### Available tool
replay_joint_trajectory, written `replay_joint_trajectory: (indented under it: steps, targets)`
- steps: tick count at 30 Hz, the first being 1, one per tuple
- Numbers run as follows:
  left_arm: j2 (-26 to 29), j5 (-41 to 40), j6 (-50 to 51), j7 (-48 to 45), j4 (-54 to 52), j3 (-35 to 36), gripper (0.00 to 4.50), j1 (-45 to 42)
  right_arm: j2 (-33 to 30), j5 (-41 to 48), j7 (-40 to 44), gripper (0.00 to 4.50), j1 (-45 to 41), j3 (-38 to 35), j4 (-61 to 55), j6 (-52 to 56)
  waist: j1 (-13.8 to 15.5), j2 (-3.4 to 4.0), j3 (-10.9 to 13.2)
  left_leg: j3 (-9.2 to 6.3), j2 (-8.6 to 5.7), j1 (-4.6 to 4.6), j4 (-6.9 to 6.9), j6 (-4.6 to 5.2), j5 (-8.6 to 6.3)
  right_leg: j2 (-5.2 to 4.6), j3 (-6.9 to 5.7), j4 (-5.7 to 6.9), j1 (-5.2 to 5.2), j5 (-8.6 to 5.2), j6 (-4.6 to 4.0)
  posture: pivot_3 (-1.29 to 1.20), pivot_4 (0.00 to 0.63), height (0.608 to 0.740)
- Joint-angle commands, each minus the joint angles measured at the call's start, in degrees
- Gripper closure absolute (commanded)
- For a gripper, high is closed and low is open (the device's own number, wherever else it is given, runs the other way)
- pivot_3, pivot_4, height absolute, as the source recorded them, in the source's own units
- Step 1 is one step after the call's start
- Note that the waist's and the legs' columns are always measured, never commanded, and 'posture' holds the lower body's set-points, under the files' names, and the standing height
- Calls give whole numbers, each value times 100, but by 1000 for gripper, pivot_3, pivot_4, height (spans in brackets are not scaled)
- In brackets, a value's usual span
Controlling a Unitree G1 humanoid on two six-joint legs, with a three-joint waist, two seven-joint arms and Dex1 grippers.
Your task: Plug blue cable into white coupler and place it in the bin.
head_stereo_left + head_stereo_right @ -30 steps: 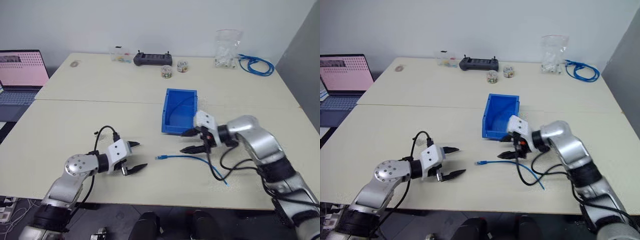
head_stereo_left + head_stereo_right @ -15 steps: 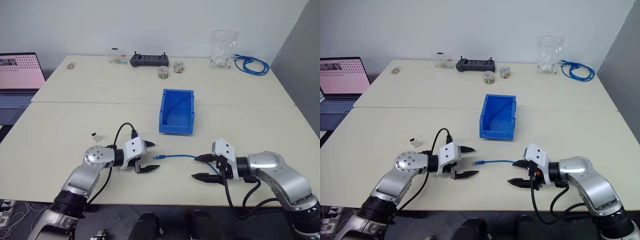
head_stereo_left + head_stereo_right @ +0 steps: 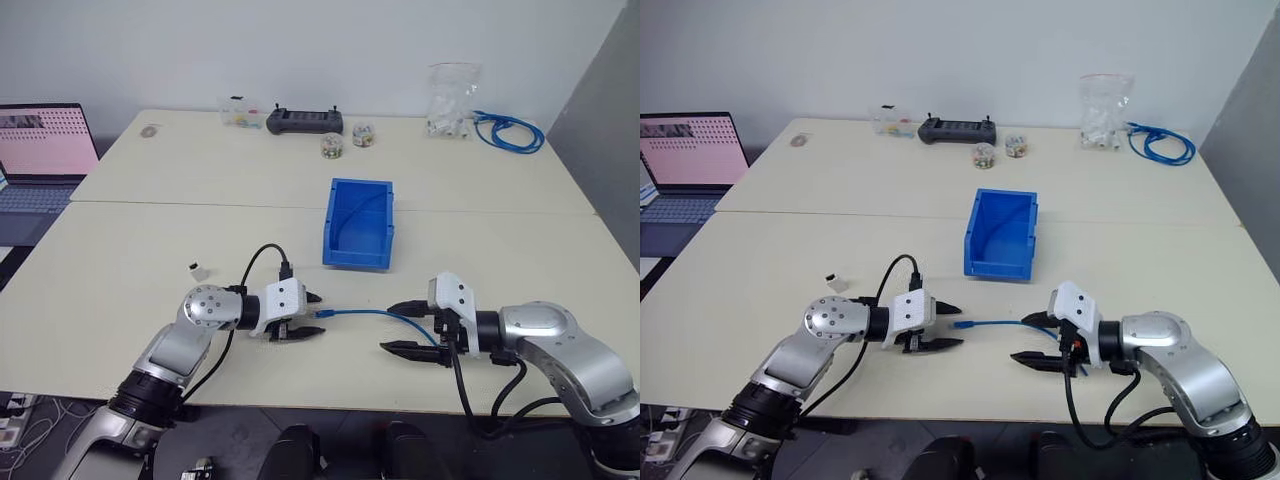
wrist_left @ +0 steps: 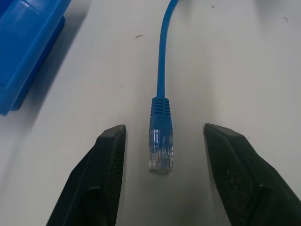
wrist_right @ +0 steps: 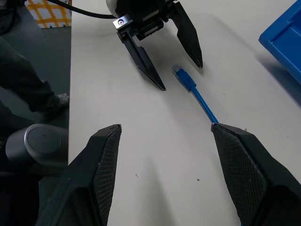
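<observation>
The blue cable [image 3: 365, 313] lies on the table near its front edge, its clear plug [image 4: 161, 146] pointing at my left gripper [image 3: 302, 318]. That gripper is open, one finger on each side of the plug with a gap on both sides. My right gripper [image 3: 405, 328] is open further along the cable, which runs under one of its fingers [image 5: 240, 155]. The white coupler [image 3: 198, 269] sits alone on the table just behind my left arm. The bin [image 3: 358, 258] stands open-topped behind the cable, at the table's middle.
Along the far edge stand a black controller [image 3: 304, 120], two small jars [image 3: 331, 146], a small clear box [image 3: 238, 110], a clear bag of white parts [image 3: 452, 100] and a coiled blue cable bundle [image 3: 510, 130]. A laptop [image 3: 40, 150] sits at the far left.
My right gripper drew back from the bin to the near edge. My left gripper moved right until its fingers straddle the plug, and its jaws narrowed.
</observation>
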Motion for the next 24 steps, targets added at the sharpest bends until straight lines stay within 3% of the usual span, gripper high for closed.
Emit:
replay_joint_trajectory:
  steps: [1,7,10,15,20,24]
  targets:
    - [158,385,238,-60,217,-242,2332,43,-87,244,-7,1252,8,-238,-222,-132,-2,0,-1,1,0,1,0,0,0,0,0,1,0,0,0,0,150,740]
    - [172,283,462,-168,167,-268,3152,-95,-110,370,32,1252,80,-347,-270,-420,-3,1,-2,1,2,4,-1,0,0,1,0,1,2,-1,2,0,150,740]
    - [184,-55,971,-493,-120,-256,3461,-149,-366,524,133,1252,38,-182,-269,-9,-5,0,-1,2,2,3,0,0,0,2,0,2,2,-1,2,0,150,740]
    - [177,-431,1688,-791,-375,-126,4146,-428,-271,1013,-70,1252,2,-359,-286,346,-25,-2,1,-1,7,0,-1,0,0,8,-3,3,-1,-2,2,0,150,740]
    - [-14,-987,2565,-841,-583,130,4227,-726,-202,1665,-222,1252,32,-548,-467,775,-28,-6,4,-2,6,-5,0,0,0,9,-3,2,-3,-2,2,0,150,740]
    - [-592,-2096,4032,-605,-790,704,4229,-1243,-137,2271,-416,1252,200,-631,-740,1131,-3,-25,15,-12,5,-14,4,0,0,8,-10,0,-4,-2,2,0,150,740]
